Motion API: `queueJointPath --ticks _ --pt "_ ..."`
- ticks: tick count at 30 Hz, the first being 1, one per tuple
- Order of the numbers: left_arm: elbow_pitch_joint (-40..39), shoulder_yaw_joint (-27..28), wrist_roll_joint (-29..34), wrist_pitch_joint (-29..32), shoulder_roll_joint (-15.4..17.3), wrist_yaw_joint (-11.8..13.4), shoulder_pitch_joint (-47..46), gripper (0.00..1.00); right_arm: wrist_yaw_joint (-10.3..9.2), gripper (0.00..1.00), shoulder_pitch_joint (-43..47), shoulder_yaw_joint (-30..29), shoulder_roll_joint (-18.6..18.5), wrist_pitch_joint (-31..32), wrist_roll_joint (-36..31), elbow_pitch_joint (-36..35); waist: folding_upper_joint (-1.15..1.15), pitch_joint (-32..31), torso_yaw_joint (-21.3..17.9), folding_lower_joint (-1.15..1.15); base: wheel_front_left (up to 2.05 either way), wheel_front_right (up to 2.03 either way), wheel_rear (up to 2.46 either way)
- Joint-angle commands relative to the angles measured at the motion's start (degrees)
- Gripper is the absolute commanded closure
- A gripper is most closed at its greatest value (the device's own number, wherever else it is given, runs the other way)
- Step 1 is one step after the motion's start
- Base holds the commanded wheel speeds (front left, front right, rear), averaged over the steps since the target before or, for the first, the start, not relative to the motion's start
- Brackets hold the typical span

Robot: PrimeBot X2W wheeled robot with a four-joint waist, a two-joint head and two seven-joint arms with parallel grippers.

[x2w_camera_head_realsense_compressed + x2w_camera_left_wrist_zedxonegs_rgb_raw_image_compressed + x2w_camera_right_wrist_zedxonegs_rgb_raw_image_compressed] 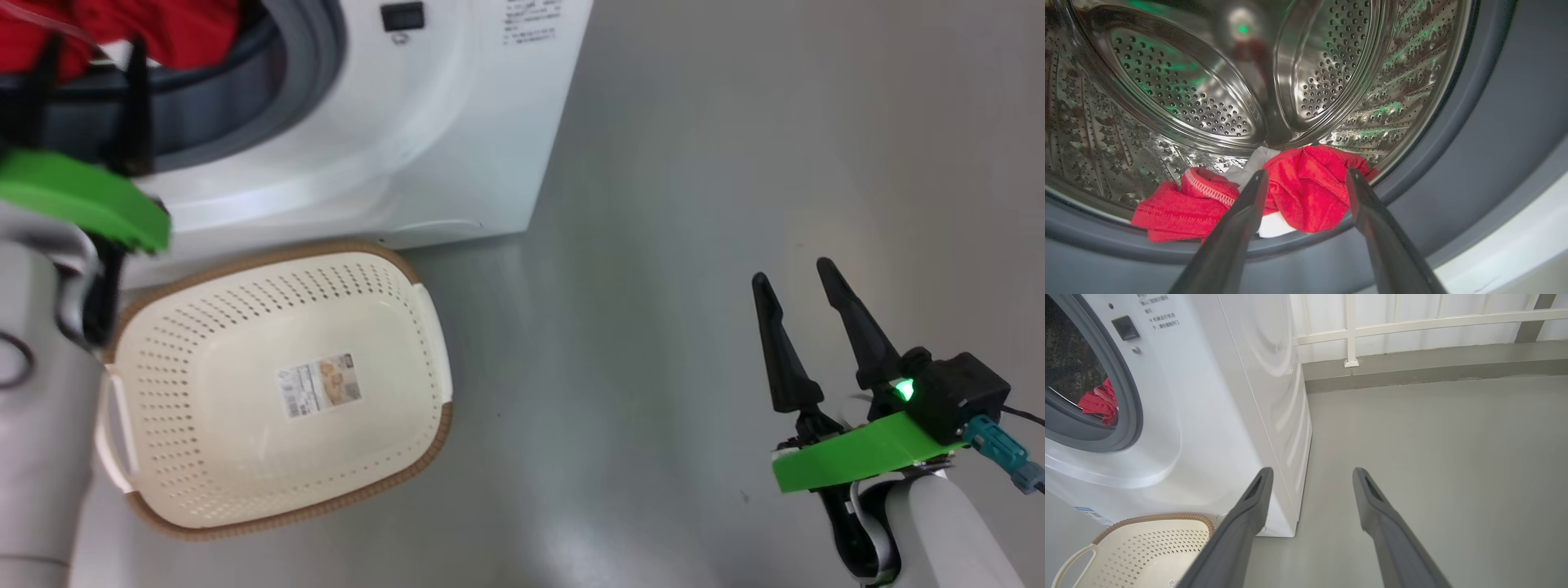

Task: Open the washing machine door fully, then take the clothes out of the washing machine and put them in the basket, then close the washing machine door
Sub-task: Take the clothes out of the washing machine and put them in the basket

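Observation:
The white washing machine [392, 139] stands with its round mouth uncovered; its grey gasket [1486, 155] rings the steel drum [1180, 94]. Red clothes [1306, 192] with white trim lie bunched at the drum's front lip and also show as clothes [163, 24] and clothes [1100, 404]. My left gripper [1307, 173] is open, its fingers pointing into the mouth on either side of the red heap, just short of it; in the head view this left gripper [94, 49] is at the top left. The cream basket [269, 260] sits on the floor before the machine, with nothing but a sticker inside. My right gripper [792, 273] hangs open over bare floor. The washing machine door is out of view.
Grey floor [694, 245] stretches to the right of the machine and basket. A white railing [1351, 330] and a low kerb run along the far side. The basket [1139, 547] stands close against the washing machine [1208, 416], left of my right gripper [1312, 471].

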Motion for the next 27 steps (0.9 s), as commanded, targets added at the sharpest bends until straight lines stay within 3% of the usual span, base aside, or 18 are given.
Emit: queueJointPath --ticks 1,16,27 --pt "-0.6 1.5 -0.5 -0.3 3.4 0.1 -1.7 0.0 0.37 0.0 -0.6 1.7 0.0 -0.5 0.9 -1.6 0.0 2.6 -1.9 0.0 0.0 0.0 0.0" --pt "6.1 3.0 1.2 -0.3 7.8 0.1 -12.7 0.0 0.37 0.0 -3.4 5.3 0.0 -0.5 2.1 -3.0 0.0 8.7 -5.2 0.0 0.0 0.0 0.0" --pt "9.6 0.0 -0.1 -0.3 10.4 0.1 -15.8 0.0 0.37 0.0 -3.2 6.0 0.0 -0.5 2.0 -3.8 0.0 10.5 -6.6 0.0 0.0 0.0 0.0"
